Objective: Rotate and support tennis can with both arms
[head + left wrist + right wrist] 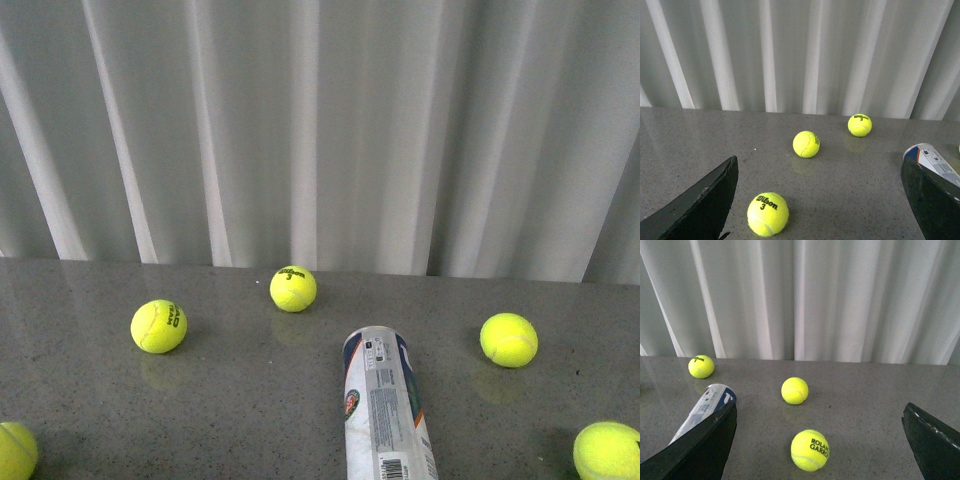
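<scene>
The tennis can (pixel 385 405) lies on its side on the grey table (pixel 250 410), low in the front view and a little right of centre. Its far end points toward the white curtain (pixel 320 130), and five loose tennis balls (pixel 293 288) lie scattered around it, none touching. The left gripper (pixel 819 165) hangs over the table with its jaws spread wide and nothing between them, and the right gripper (pixel 820 407) is equally wide and empty; one finger (pixel 700 450) overlaps the can, though actual contact seems doubtful.

Five yellow-green tennis balls (pixel 159 326) scattered on grey table (pixel 250 400); white curtain (pixel 320 130) behind
</scene>
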